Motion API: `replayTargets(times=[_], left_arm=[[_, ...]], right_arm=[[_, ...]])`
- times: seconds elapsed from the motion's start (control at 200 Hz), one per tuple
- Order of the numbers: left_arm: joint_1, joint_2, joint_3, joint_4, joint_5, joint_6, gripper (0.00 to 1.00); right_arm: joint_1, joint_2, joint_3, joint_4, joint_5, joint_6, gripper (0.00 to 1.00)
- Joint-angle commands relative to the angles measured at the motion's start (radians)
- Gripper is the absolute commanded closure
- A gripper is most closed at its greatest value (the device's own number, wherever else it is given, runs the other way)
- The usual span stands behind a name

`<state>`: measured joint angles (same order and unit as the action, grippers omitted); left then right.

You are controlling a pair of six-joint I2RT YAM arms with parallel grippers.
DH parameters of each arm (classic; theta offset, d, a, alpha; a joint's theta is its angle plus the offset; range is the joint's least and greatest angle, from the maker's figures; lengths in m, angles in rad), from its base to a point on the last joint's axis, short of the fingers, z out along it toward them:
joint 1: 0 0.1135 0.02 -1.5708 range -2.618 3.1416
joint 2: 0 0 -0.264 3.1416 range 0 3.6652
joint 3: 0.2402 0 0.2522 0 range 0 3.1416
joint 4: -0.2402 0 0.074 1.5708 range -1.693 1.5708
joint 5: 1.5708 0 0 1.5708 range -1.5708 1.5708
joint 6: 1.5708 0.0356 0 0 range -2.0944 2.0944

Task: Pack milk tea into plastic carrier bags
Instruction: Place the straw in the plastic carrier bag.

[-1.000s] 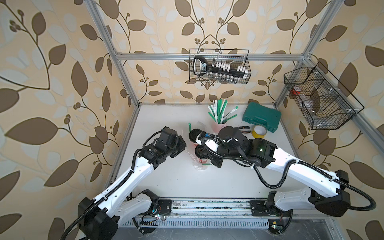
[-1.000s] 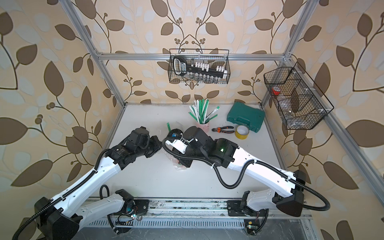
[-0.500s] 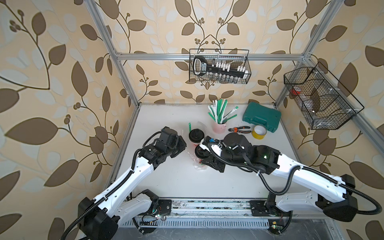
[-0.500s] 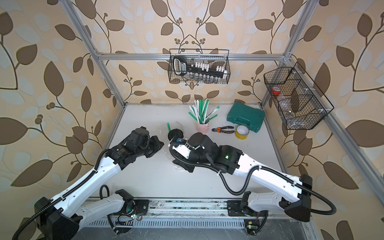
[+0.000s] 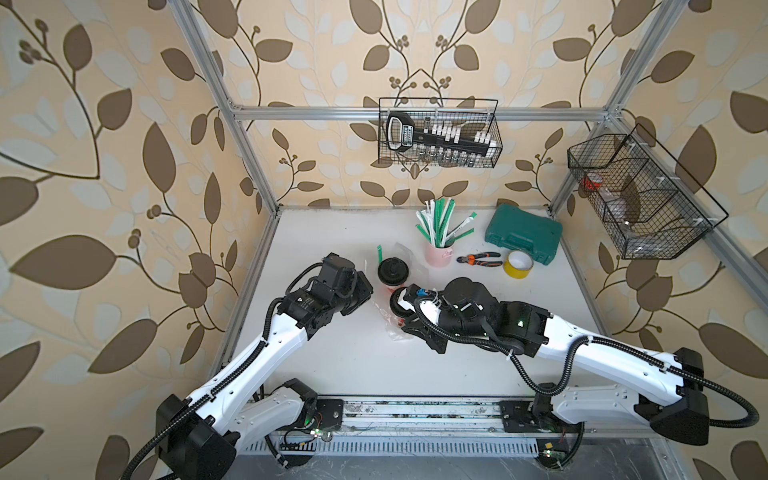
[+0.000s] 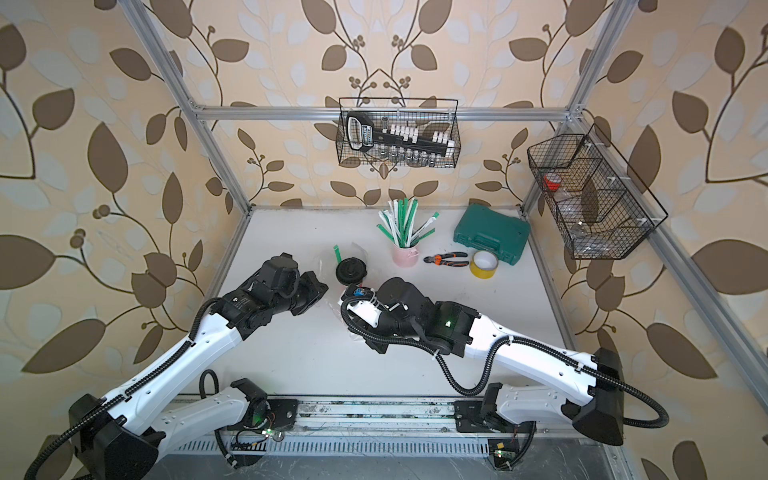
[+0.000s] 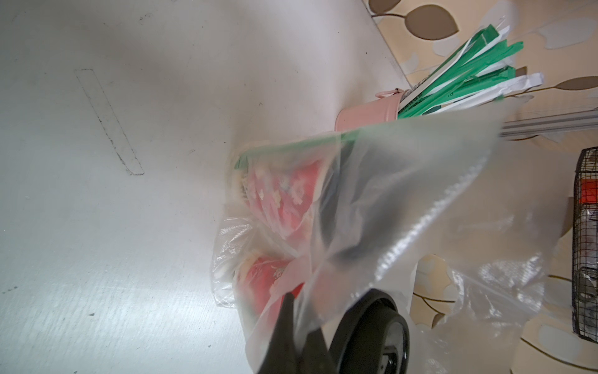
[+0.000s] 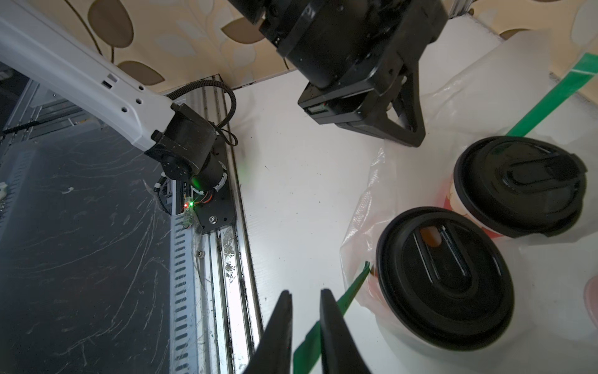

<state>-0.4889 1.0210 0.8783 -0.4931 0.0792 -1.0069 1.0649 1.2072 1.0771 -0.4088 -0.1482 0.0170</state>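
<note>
Nearest me, my right gripper [image 8: 305,293] sits at 5 o'clock of the nearer milk tea cup [image 8: 445,278], jaws barely apart about a green strip [image 8: 351,291]; I can't tell if they grip it. At 9 o'clock my left gripper [image 7: 302,315] pinches the plastic bag [image 7: 404,210] around both cups; second cup [image 8: 517,184] at 12.

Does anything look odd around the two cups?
A green straw lies slanted beside the nearer cup, at the right gripper, in no lid. That cup's sip hole seems open, unlike the other cup's.

thin clear plastic bag [image 7: 404,200] veils left gripper [image 7: 302,314], blurs two tall red paper cups [image 7: 281,194] beyond; right gripper [image 8: 304,301] base cropped, grip on green strip [image 8: 352,286] unclear
</note>
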Motion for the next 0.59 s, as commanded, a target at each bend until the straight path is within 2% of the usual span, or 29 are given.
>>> replayTargets(times=[0.0,0.155,0.59], left_arm=[[0.014,-0.028,0.001,0.008,0.007,-0.012,1.00],[0.013,-0.029,0.002,0.007,0.008,-0.012,1.00],[0.013,-0.029,0.019,0.011,0.021,-0.012,1.00]], right_arm=[[0.005,0.016,-0.021,0.045,0.019,-0.002,0.88],[0.005,0.034,-0.030,0.063,0.021,-0.003,0.94],[0.005,0.137,0.045,-0.009,0.124,0.004,0.96]])
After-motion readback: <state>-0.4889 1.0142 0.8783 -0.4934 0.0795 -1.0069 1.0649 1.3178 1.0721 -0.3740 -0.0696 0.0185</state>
